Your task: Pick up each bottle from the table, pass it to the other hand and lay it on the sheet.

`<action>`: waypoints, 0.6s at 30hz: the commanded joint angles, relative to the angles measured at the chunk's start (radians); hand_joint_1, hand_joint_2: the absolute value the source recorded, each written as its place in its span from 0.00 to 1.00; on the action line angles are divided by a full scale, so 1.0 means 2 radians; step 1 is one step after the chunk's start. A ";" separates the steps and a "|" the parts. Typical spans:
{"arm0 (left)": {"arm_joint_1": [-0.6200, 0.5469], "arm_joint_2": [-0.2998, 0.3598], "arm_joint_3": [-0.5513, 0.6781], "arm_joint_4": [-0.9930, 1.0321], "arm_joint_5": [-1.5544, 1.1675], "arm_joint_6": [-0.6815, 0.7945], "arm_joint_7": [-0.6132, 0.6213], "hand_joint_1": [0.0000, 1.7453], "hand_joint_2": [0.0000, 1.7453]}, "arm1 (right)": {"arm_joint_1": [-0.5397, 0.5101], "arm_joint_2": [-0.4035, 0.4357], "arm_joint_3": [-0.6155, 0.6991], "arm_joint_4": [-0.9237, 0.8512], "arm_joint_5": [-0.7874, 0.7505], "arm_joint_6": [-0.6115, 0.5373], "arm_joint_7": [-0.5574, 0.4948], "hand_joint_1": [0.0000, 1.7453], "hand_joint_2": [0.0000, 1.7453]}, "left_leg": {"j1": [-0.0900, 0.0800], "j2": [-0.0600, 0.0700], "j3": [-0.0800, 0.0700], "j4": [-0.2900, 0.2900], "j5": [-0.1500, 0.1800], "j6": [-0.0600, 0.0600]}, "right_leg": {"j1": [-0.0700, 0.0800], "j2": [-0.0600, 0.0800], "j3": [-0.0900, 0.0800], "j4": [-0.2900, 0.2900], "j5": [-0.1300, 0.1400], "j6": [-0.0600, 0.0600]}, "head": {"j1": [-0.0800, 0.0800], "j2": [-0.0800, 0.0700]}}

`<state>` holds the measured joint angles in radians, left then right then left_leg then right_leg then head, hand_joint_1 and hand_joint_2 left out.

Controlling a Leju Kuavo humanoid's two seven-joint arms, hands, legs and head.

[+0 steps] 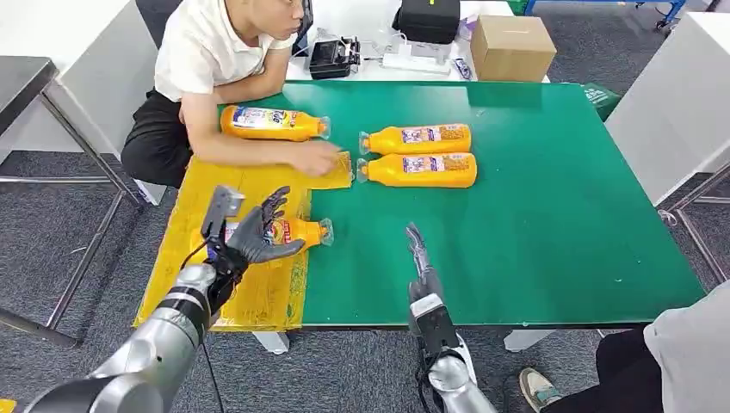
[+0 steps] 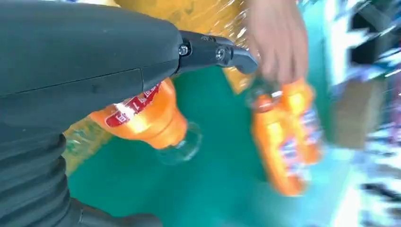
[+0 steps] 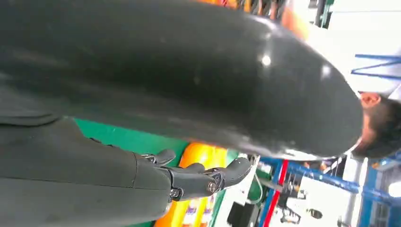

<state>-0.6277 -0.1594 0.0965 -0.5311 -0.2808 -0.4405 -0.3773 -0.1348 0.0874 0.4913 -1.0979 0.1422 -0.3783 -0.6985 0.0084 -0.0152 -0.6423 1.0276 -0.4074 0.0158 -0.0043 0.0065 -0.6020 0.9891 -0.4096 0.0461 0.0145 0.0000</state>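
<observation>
While the left hand (image 1: 250, 237) hovers with its fingers (image 1: 274, 206) spread wide and holding nothing, an orange bottle (image 1: 297, 232) lies on its side just beyond it, its body on the yellow sheet (image 1: 258, 292) and its clear cap end reaching past the sheet's edge onto the green bench (image 1: 551, 215). From the left wrist the same bottle (image 2: 146, 118) shows beneath the dark palm, not gripped. The right hand (image 1: 419, 258) is over the bench's near edge with its fingers (image 1: 416, 241) held straight and together, pointing away from the robot, with nothing in them (the right wrist view shows fingertips (image 3: 236, 169) slightly curled over open air, orange bottles beyond). Two more bottles (image 1: 417, 139) lie side by side on the bare green surface further back, well apart from both hands, caps toward the sheet. A fourth bottle (image 1: 274, 123) lies at the far end of the sheet, beside the forearm of a seated person (image 1: 224, 52) whose hand (image 1: 314, 157) rests on the sheet's far corner. A cardboard box (image 1: 511, 47) sits on the white table behind.
</observation>
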 commanded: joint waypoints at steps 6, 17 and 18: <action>0.249 0.026 -0.218 -0.532 0.194 0.334 -0.006 0.00 1.00 | 0.037 -0.045 -0.079 -0.019 0.193 -0.144 0.030 0.00 1.00 | 0.000 0.000 -0.002 0.000 -0.001 0.000 | 0.000 0.000 -0.002 0.000 -0.001 0.000 | 0.000 0.000; 0.306 0.026 -0.243 -0.586 0.100 0.405 -0.062 0.00 1.00 | -0.025 -0.111 -0.130 0.005 0.433 -0.099 0.206 0.00 1.00 | -0.001 0.001 -0.003 0.000 -0.001 0.000 | -0.001 0.001 -0.003 0.000 0.000 0.000 | 0.000 0.000; 0.305 0.026 -0.243 -0.585 0.099 0.405 -0.062 0.00 1.00 | -0.023 -0.109 -0.129 0.005 0.434 -0.101 0.205 0.00 1.00 | -0.001 0.000 -0.003 0.000 -0.001 0.000 | -0.001 0.001 -0.003 -0.001 0.000 0.000 | 0.000 0.000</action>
<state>-0.0437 -0.1545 -0.3269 -1.6303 -0.0755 0.3616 -0.5013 -0.1036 -0.0869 0.2908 -1.1658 0.9967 -0.5940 -0.2892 0.0067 -0.0181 -0.6527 1.0279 -0.4083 0.0170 -0.0059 0.0063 -0.6110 0.9883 -0.4096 0.0469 0.0145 0.0000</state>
